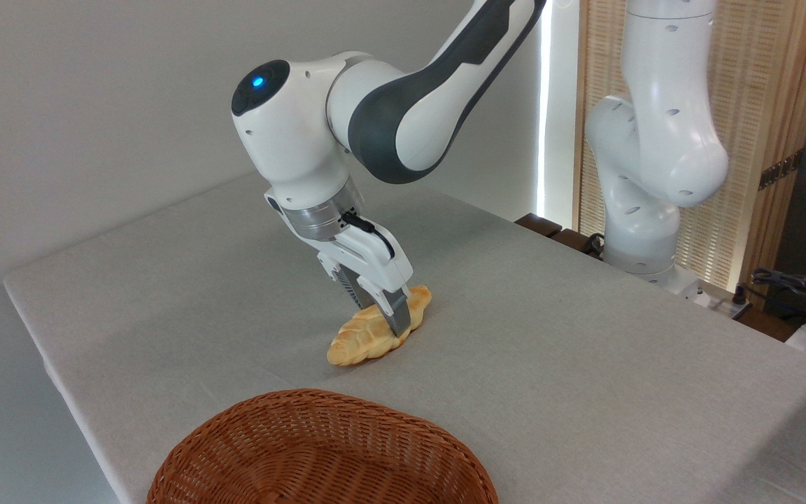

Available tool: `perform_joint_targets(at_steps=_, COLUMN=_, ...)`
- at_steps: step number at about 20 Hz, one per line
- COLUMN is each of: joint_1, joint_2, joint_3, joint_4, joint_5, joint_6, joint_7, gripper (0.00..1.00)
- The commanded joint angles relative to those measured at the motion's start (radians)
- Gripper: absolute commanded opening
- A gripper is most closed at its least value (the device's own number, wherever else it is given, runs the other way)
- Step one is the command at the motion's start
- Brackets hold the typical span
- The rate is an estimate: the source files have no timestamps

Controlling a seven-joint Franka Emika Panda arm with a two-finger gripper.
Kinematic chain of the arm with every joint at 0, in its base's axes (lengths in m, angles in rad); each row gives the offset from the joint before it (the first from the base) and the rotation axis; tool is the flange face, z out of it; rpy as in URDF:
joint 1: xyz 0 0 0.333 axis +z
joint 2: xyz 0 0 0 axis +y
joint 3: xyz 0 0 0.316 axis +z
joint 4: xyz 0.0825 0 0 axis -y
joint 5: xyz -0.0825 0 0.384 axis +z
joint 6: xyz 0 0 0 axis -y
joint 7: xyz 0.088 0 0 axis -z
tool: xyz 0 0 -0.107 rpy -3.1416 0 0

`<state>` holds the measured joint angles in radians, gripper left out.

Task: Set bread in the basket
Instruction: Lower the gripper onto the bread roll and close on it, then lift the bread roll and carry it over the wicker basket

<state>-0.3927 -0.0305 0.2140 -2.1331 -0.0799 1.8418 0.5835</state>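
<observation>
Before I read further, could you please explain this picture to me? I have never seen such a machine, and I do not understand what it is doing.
This is a robot arm, filmed by one fixed camera looking down across a table with a grey cloth. At its end is the gripper, with two thin jaws. They stand on either side of the bread, a yellow pastry lying on the cloth; whether they already squeeze it, I cannot tell. Nearest the camera is the basket, brown wicker and empty as far as visible.

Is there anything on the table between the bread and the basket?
No. In the camera view, only bare grey table lies between the bread and the basket.
</observation>
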Motion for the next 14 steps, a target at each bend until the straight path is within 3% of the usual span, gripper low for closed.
perform_joint_targets(at_steps=1, joint_1=-0.006, joint_2=-0.005, joint_3=0.005, joint_4=0.007, joint_5=-0.001, joint_6=-0.004, joint_7=0.004, gripper=0.37)
perform_joint_targets(at_steps=7, joint_1=0.003, joint_2=-0.016, joint_3=0.018, joint_4=0.142, joint_5=0.002, joint_6=-0.004, joint_7=0.006, gripper=0.40)
perform_joint_targets(at_steps=11, joint_1=0.005, joint_2=-0.016, joint_3=0.067, joint_4=0.217, joint_5=0.043, joint_6=0.025, joint_7=0.009, gripper=0.41)
perform_joint_targets(at_steps=13, joint_1=0.006, joint_2=-0.016, joint_3=0.087, joint_4=0.237, joint_5=0.072, joint_6=0.118, joint_7=0.012, gripper=0.50)
perform_joint_targets(at_steps=14, joint_1=0.006, joint_2=-0.013, joint_3=0.109, joint_4=0.239, joint_5=0.083, joint_6=0.193, joint_7=0.012, gripper=0.62)
